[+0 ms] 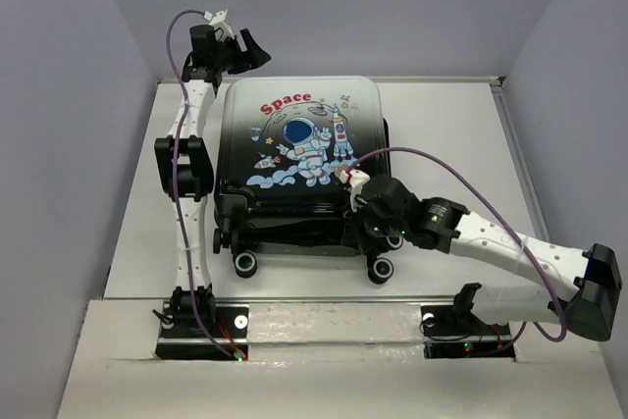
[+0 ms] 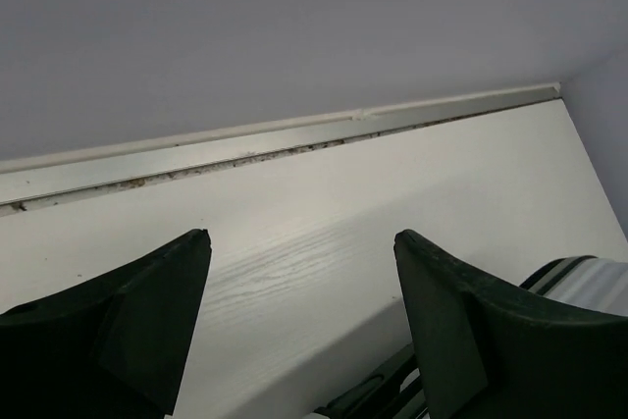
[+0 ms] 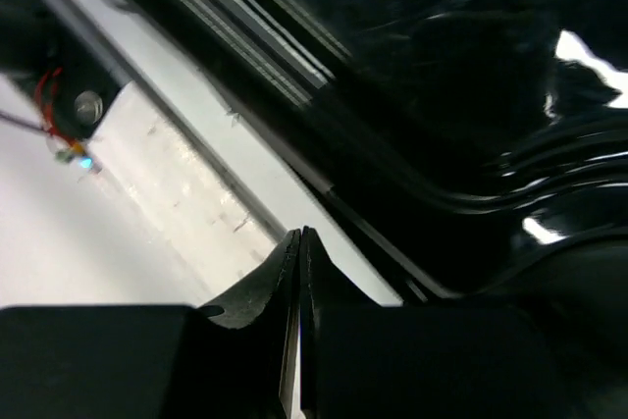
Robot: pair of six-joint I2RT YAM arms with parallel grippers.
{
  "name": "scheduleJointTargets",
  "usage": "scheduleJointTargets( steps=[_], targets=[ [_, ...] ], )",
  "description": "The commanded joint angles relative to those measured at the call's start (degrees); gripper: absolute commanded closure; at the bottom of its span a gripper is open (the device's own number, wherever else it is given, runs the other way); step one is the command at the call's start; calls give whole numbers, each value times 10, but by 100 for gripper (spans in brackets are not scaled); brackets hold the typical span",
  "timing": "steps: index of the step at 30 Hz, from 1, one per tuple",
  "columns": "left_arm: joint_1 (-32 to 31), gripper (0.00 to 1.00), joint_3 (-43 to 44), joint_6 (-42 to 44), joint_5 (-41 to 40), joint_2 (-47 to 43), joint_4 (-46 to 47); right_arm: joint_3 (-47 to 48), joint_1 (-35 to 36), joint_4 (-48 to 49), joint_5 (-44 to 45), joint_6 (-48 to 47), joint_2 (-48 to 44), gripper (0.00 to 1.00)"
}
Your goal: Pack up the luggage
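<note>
The luggage [image 1: 299,144] lies flat and closed on the white table [image 1: 451,144], astronaut and red "Space" print facing up, black wheels toward the near edge. My right gripper [image 1: 365,233] sits low at its near right corner by a wheel. In the right wrist view that gripper [image 3: 299,235] is shut, fingers pressed together with nothing showing between them, and the glossy black shell [image 3: 442,95] lies just beside it. My left gripper [image 1: 245,49] hangs open above the far left corner. The left wrist view shows it [image 2: 302,237] wide apart over bare table, a corner of the luggage [image 2: 589,277] at lower right.
Grey walls enclose the table on three sides, with a metal strip [image 2: 245,144] along the back edge. The arm bases [image 1: 201,336] are bolted at the near edge. A purple cable [image 1: 442,159] loops over the table right of the luggage.
</note>
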Motion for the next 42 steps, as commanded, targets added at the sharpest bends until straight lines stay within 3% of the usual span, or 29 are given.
scheduleJointTargets(
  steps=[1, 5, 10, 13, 19, 24, 28, 30, 31, 34, 36, 37, 40, 42],
  targets=[
    [-21, 16, 34, 44, 67, 6, 42, -10, 1, 41, 111, 24, 11, 93],
    [-25, 19, -22, 64, 120, -14, 43, -27, 1, 45, 190, 45, 14, 93],
    [-25, 21, -203, 120, 133, -125, 50, -40, -8, 61, 291, 55, 7, 93],
    [-23, 21, -325, 125, 106, -198, 81, -58, -52, 123, 276, 38, -7, 93],
    [-21, 23, -552, 88, 28, -342, 127, -36, -174, 206, 152, -24, 8, 93],
    [-27, 28, -712, 13, -106, -461, 96, 86, -245, 238, 11, -56, 99, 93],
    [-59, 28, -824, -15, -184, -602, 56, 237, -259, 240, -121, -36, 248, 93],
    [-70, 28, -893, -26, -191, -672, 39, 342, -259, 234, -158, -13, 297, 93],
    [-75, 28, -916, -29, -191, -673, 38, 342, -259, 227, -170, -8, 323, 93],
    [-98, 27, -995, -61, -181, -784, 31, 560, -264, 142, -203, -1, 453, 92],
    [-111, 27, -1026, -87, -181, -829, 32, 640, -264, 107, -213, 3, 474, 80],
    [-119, 26, -1049, -101, -181, -869, 38, 714, -270, 66, -216, -2, 513, 60],
    [-151, 22, -1075, -146, -210, -935, 46, 778, -282, -6, -220, -25, 540, 31],
    [-155, 21, -1079, -149, -219, -955, 41, 751, -282, -32, -198, -62, 515, 26]
  ],
)
